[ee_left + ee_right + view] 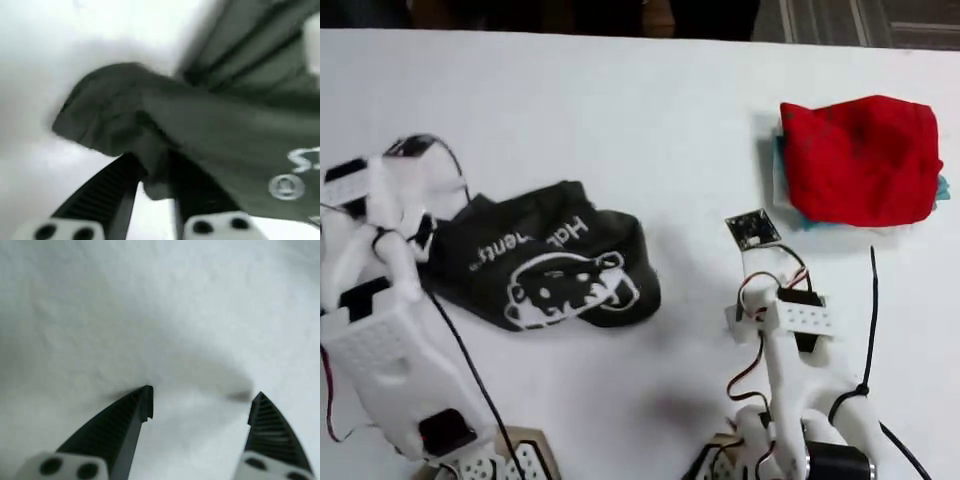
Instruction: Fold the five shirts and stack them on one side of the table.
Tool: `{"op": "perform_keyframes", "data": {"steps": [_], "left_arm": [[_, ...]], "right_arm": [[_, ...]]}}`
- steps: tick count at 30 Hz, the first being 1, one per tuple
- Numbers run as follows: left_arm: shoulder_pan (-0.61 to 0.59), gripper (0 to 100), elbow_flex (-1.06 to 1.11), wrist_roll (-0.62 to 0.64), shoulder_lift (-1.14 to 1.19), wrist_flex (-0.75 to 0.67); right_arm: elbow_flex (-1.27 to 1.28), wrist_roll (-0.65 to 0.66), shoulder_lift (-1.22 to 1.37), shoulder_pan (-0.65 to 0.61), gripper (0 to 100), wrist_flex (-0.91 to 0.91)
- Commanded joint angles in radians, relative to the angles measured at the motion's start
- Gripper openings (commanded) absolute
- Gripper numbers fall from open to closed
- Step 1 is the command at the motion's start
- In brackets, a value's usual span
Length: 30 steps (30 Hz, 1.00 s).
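Observation:
A black shirt [545,268] with a white print lies crumpled left of the table's middle. My left gripper [155,172] is shut on a fold of the black shirt [210,130] at its left edge, beside the left arm [380,300]. A folded red shirt [860,158] tops a small stack at the right side, with white and teal fabric edges [942,188] showing under it. My right gripper [200,405] is open over bare white table, nothing between its fingers. The right arm [790,330] stands below the stack, in the lower right of the high view.
The white table [620,120] stretches bare behind the black shirt and between the two arms. Cables [870,330] run along the right arm. A dark floor strip [620,15] lies beyond the table's far edge.

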Motion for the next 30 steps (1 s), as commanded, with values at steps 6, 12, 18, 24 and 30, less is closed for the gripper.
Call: {"op": "perform_keyframes", "data": {"steps": [6,12,18,24,30], "left_arm": [[0.187,3,-0.421,0.058,-0.253,0.339],[0.252,3,-0.561,0.06,-0.414,0.359],[0.252,3,-0.565,0.06,-0.48,0.319],[0.249,3,-0.564,0.06,-0.48,0.295],[0.249,3,-0.564,0.06,-0.48,0.295]], "right_arm": [[-0.015,-0.008,-0.018,0.002,30.5,-0.027],[-0.035,-0.005,-0.027,0.002,30.5,-0.022],[-0.344,-0.066,-0.019,-0.122,30.8,0.306],[-0.589,-0.084,-0.015,-0.466,40.8,0.507],[-0.601,-0.075,0.074,-0.657,44.1,0.519]]}}
